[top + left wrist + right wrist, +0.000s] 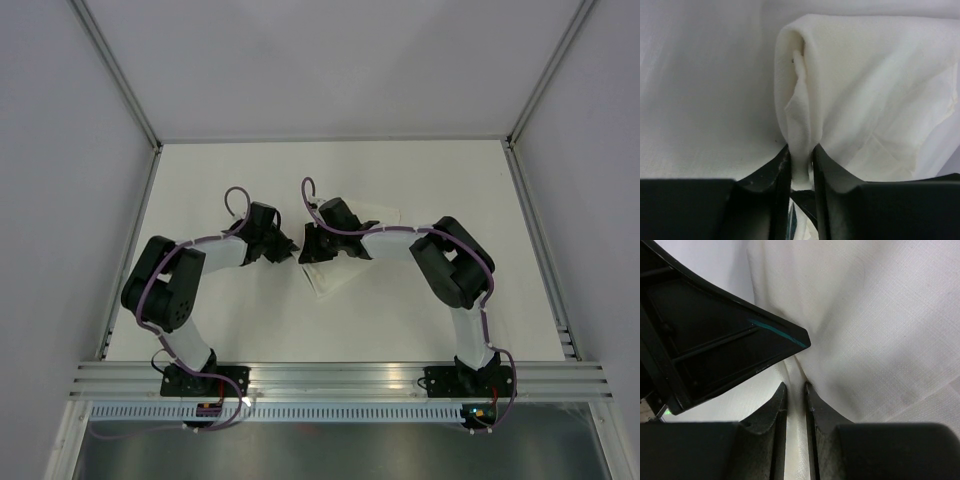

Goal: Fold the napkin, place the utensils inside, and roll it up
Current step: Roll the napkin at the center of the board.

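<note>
The white napkin [335, 278] lies bunched at the middle of the table, partly under both wrists. My left gripper [292, 245] meets it from the left. In the left wrist view its jaws [801, 152] are shut on an upright fold of napkin [875, 90], which bulges beyond the fingertips. My right gripper [308, 250] comes from the right, and its jaws [795, 387] pinch a thin ridge of the napkin [880, 330]. The left gripper's dark body fills the upper left of the right wrist view, with a slim teal streak [777, 332] along its edge. I cannot tell whether that streak is one of the utensils.
The white table [400, 170] is bounded by aluminium frame rails at left [130, 250] and right [540, 250], with grey walls behind. A ribbed metal rail [340, 375] carries both arm bases at the near edge. Purple cables loop over both arms.
</note>
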Tool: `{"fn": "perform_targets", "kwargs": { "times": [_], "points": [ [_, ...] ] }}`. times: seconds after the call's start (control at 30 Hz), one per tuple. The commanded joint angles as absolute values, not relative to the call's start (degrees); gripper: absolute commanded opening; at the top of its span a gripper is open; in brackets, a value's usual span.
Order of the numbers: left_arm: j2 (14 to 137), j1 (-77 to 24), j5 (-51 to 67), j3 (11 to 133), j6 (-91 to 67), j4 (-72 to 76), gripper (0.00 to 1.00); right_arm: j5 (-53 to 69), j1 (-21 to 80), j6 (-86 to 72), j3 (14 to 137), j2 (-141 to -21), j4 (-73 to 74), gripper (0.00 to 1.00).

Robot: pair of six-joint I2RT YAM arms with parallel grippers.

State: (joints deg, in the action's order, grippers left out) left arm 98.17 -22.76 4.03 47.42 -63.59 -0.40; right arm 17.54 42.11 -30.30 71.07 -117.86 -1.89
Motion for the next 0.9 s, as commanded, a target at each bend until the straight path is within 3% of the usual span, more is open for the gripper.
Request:
{"fn": "perform_targets", "kwargs": {
  "times": [0.0,0.23,0.47,0.6,0.7,0.87],
  "points": [
    [99.76,-23.47,0.44,47.81,-62.85,-5.36,0.26,16.35,42.28,-29.53,68.12,-121.82,4.48,0.00],
    [99.40,-23.55,1.40,49.13,-60.91,-6.59,0.02,16.00,42.19,-29.44,68.12,-121.99,4.22,0.01],
    [99.05,-23.73,1.23,51.76,-59.33,-9.92,0.02,8.63,43.67,-26.90,69.25,-118.57,8.17,0.13],
    [99.93,-24.08,0.88,54.57,-58.27,-13.26,0.02,0.37,47.19,-25.14,71.36,-115.41,11.25,0.34],
    [101.24,-24.26,1.14,56.16,-57.83,-15.29,0.02,-5.52,50.09,-24.44,72.95,-114.26,13.18,0.45],
    [102.13,-24.26,1.84,56.51,-57.83,-16.35,0.02,-12.29,53.25,-24.08,73.65,-114.17,14.15,0.52]
  ]
}}
